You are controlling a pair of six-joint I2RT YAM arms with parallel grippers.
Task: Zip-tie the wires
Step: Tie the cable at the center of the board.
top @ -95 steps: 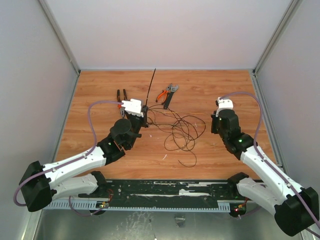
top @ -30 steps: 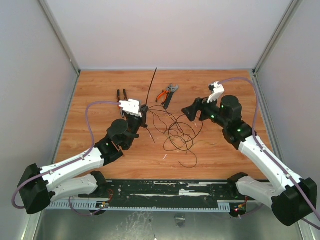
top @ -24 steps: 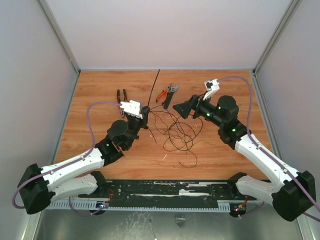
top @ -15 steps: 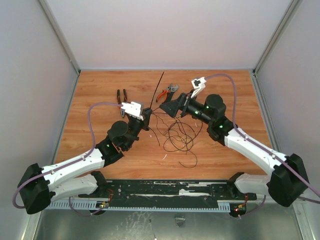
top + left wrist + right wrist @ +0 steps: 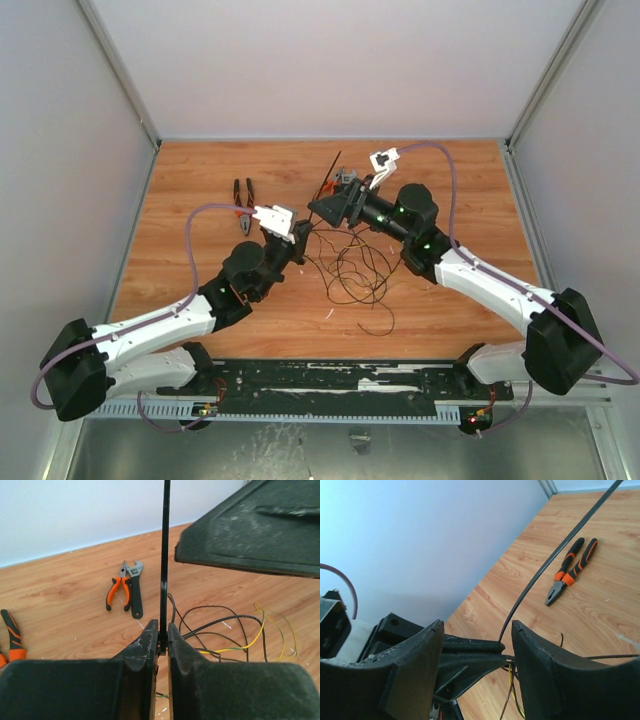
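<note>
Black zip tie [image 5: 164,555] clamped in left gripper [image 5: 161,631]; right gripper [image 5: 477,632] spread, perhaps straddling.

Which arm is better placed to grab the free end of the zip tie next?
Right: the right gripper, open, brackets the zip tie; the left gripper is shut on its lower end.

The zip tie [image 5: 164,555] runs past the top edge — tip unseen — in both wrist views.
</note>
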